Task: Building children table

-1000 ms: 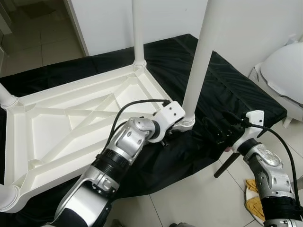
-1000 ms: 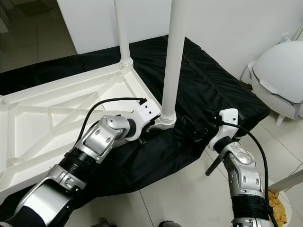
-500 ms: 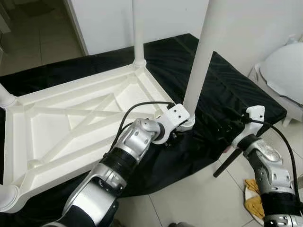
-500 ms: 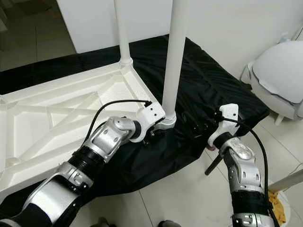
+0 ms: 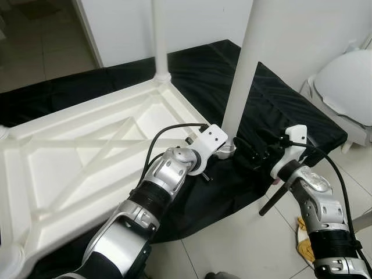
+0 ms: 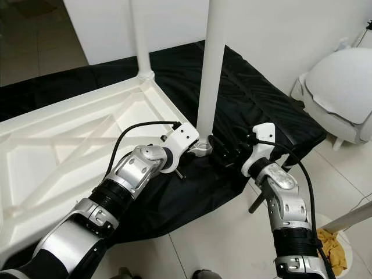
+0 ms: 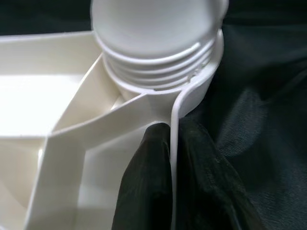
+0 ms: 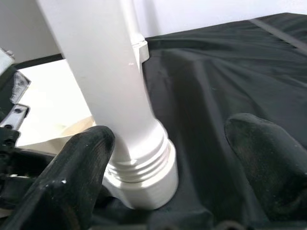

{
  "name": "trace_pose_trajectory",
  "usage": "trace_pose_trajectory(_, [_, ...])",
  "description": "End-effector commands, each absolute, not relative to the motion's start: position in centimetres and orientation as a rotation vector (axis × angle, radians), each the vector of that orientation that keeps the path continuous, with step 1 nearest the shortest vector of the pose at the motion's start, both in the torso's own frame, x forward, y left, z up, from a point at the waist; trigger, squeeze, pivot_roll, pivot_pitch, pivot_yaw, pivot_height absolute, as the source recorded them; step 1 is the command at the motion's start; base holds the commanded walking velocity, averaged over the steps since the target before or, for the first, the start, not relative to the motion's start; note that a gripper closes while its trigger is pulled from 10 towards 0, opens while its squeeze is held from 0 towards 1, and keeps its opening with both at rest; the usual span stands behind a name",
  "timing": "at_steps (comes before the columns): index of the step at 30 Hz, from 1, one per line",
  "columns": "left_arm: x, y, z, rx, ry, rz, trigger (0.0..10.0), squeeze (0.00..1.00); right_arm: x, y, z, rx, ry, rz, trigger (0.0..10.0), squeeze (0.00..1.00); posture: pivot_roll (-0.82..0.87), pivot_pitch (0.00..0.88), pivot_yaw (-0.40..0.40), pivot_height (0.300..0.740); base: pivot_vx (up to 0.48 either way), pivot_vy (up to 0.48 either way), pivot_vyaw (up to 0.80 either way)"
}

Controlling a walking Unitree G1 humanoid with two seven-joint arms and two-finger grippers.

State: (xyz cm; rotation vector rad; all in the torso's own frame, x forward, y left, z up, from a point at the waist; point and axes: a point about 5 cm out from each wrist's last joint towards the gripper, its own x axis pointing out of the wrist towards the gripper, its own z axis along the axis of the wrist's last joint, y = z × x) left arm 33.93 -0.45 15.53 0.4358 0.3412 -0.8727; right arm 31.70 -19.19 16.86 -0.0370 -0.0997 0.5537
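- The white leg (image 6: 210, 64) stands upright in the near corner socket (image 8: 144, 179) of the upturned children's table (image 5: 87, 157), its long axis running straight up out of the frame; its threaded collar sits in the socket with ridges still showing above the rim.
- The table top lies face down on a black cloth (image 6: 256, 99), ribs uppermost, with a second leg (image 5: 158, 35) upright at the far corner.
- The right end effector (image 6: 224, 152) reaches in from the robot's right at collar height, fingers spread wide; in the right wrist view one finger (image 8: 67, 177) lies just beside the leg's base and the other (image 8: 271, 158) stands well apart over the cloth. It holds nothing.
- The left end effector (image 7: 175, 158) is closed on the table's thin edge wall just below the socket, one finger inside the rim, one outside.
- Judgement: the right arm is the one placed to close on the leg, which lies between its fingers but nearer one; the left appears to steady the frame.
- A white domed object (image 5: 349, 81) sits on the tiled floor (image 6: 215, 244) to the right.
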Motion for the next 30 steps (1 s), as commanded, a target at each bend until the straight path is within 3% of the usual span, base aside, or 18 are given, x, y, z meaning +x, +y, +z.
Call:
trace_pose_trajectory(1, [33.9, 0.3, 15.2, 0.469, 0.337, -0.85, 10.0, 0.0, 32.1, -18.4, 17.0, -0.059, -0.103, 0.598, 10.0, 0.0, -0.13, 0.067, 0.016, 0.74, 0.0, 0.0, 0.0])
trace_pose_trajectory(12, [32.8, 1.0, 16.2, 0.525, 0.264, -0.938, 10.0, 0.0, 34.7, -17.2, 17.3, -0.151, -0.07, 0.696, 10.0, 0.0, -0.1, 0.056, -0.006, 0.74, 0.0, 0.0, 0.0])
trace_pose_trajectory(30, [31.8, 1.5, 16.8, 0.537, 0.259, -0.987, 10.0, 0.0, 36.2, -16.6, 16.5, -0.112, 0.032, 0.881, 10.0, 0.0, -0.07, 0.048, -0.006, 0.74, 0.0, 0.0, 0.0])
